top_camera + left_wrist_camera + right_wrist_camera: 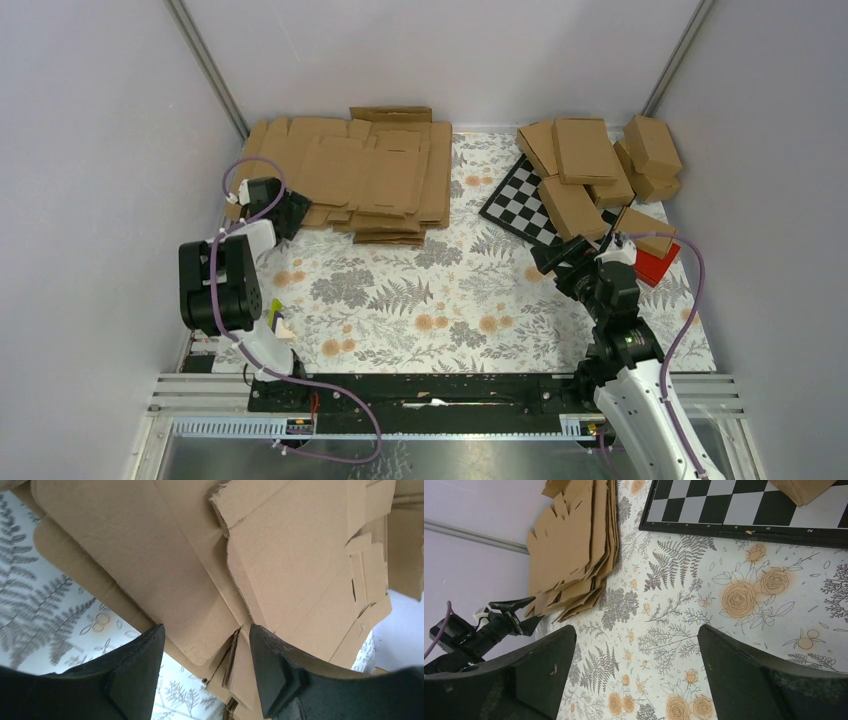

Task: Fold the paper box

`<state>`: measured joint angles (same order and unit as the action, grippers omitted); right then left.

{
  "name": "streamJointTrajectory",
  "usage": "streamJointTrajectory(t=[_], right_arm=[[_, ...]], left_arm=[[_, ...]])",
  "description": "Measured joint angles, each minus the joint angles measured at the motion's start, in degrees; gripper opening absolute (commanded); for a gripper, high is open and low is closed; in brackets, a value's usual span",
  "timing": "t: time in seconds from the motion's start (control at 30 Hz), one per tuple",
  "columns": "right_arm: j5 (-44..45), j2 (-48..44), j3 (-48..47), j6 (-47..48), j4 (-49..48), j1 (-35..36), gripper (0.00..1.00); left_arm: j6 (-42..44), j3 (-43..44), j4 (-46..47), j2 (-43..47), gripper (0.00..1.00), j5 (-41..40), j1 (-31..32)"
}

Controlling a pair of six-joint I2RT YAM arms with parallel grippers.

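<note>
The left gripper [292,208] sits right at the near-left corner of the paper box blanks [370,175], a heap of flat brown die-cut sheets. Its fingers [145,655] stand apart, and the loose corners of a few sheets poke into the gap between them. One finger looks to be up against the cardboard edges. A strip of floral cloth [420,300] shows between the other finger and the nearest sheet, so I'd not call it a pinch. The rest of the heap spreads out ahead of its tips.

The right gripper [636,635] hangs with jaws spread wide and only the cloth under them. The chequered board [515,205] lies just beyond its tips, with folded cartons [585,150] piled on it. A red block [657,265] sits close beside this gripper.
</note>
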<state>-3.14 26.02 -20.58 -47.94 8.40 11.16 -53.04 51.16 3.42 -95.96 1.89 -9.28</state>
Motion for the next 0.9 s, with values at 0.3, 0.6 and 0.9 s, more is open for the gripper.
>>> streamJointTrajectory(t=[0.3, 0.6, 0.9], right_arm=[[0.07, 0.87, 0.00, 1.20, -0.15, 0.00, 0.99], [0.22, 0.98, 0.00, 1.62, -0.26, 0.00, 0.99], [-0.07, 1.79, 0.00, 0.90, -2.19, 0.00, 0.99]], left_arm=[[-2.73, 3.10, 1.90, -5.40, 0.66, 0.61, 0.00], [-3.48, 2.82, -0.15, 6.43, 0.71, -3.32, 3.17], [-3.39, 10.91, 0.09, -1.07, 0.67, -0.85, 3.30]])
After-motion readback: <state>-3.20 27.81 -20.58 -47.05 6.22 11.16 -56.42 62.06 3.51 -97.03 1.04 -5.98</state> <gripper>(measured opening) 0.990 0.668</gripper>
